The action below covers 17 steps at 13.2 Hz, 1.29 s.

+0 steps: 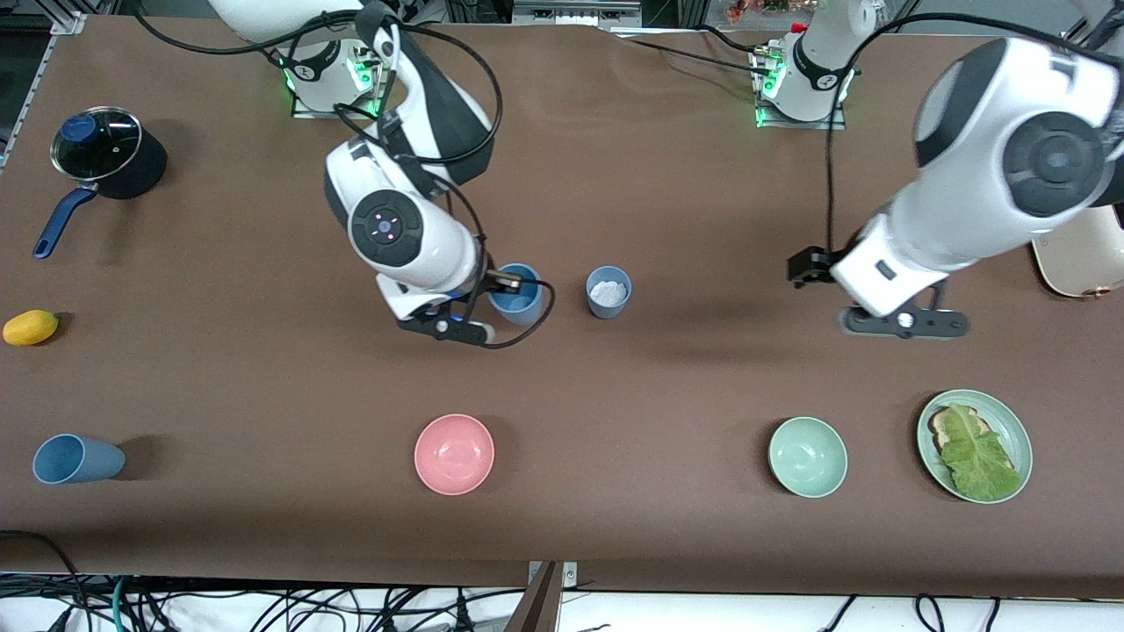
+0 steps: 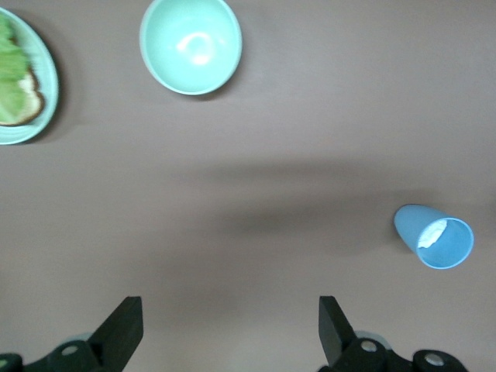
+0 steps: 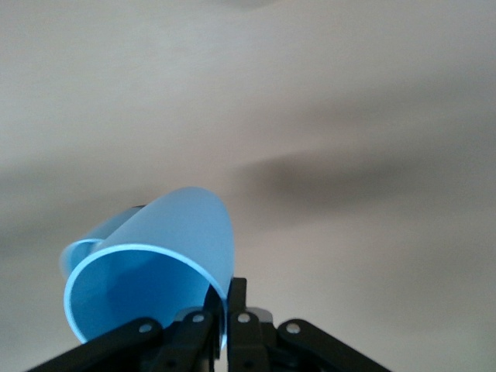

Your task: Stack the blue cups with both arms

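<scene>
Pinching the rim of the sky-blue cup (image 3: pixel 155 263), our right gripper (image 3: pixel 221 314) holds it beside the grey-blue cup (image 1: pixel 608 291), which stands upright toward the left arm's end. Our left gripper (image 2: pixel 225 325), wide open, is moving, farther off.

both arms have glossy white shells with black joint bands and round dark end caps; the right arm (image 1: pixel 399 233) cap carries small pink indicator dots. black cables run along the links, and both bases show green lights. the left arm (image 1: pixel 983 175) ends in a black bracket, and its black fingers (image 2: pixel 124 329) are wedge-shaped.
</scene>
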{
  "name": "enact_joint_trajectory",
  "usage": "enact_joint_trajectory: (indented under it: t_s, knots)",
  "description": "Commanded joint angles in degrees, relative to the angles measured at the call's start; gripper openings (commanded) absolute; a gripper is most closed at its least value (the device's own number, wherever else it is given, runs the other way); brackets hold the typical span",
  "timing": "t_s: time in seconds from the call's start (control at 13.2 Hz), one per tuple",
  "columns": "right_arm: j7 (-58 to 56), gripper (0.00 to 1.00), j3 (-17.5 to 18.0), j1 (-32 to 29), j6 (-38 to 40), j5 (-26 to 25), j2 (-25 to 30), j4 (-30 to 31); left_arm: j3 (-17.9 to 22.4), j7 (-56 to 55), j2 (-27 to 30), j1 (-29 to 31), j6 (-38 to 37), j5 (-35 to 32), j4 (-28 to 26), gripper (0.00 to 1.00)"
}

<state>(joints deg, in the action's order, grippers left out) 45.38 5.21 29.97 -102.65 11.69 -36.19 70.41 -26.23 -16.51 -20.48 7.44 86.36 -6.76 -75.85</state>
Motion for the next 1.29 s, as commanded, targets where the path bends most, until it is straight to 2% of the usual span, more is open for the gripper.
enact_joint_trajectory:
  t_s: [0.0, 0.08, 0.23, 0.38, 0.45, 0.53, 0.76, 0.83, 1.21]
  knots:
    - [3.48, 0.00, -0.37, 2.45, -3.32, 3.50, -3.00, -4.58, -0.66, 2.61, 3.68, 2.57, -4.52, 0.00, 1.14, 1.00]
    - [4.54, 0.00, -0.37, 3.16, -4.39, 4.56, -3.09, -4.58, 0.47, 6.02, 5.78, 2.14, -4.80, 0.95, -0.17, 1.00]
    - [5.42, 0.00, -0.28, 4.82, -5.53, 5.10, -4.14, -4.58, 5.38, 12.87, 10.35, 1.52, -1.22, 4.98, -6.56, 1.00]
    - [8.40, 0.00, -0.28, 6.32, -7.21, 5.10, -4.93, -4.58, 16.86, 18.16, 16.32, -2.58, 3.79, 11.75, -14.20, 1.00]
    - [8.41, 0.00, -0.28, 6.33, -7.21, 5.10, -5.11, -4.58, 22.05, 18.35, 19.14, -6.26, 5.38, 11.69, -17.63, 1.00]
    - [8.50, 0.00, -0.11, 6.59, -7.21, 5.10, -5.38, -4.58, 23.58, 18.62, 20.21, -6.82, 6.18, 11.51, -18.54, 1.00]
    - [8.68, 0.00, -0.11, 7.47, -7.38, 5.10, -6.17, -4.58, 23.16, 17.83, 19.79, -7.70, 5.75, 8.18, -17.77, 1.00]
    - [8.59, 0.00, -0.11, 7.47, -7.56, 5.10, -6.17, -4.58, 22.98, 17.65, 18.30, -7.88, 5.83, 8.00, -16.10, 1.00]
    - [8.68, 0.00, -0.11, 8.43, -7.65, 5.18, -7.22, -4.49, 22.45, 17.21, 18.20, -7.53, 5.39, 7.38, -15.91, 1.00]
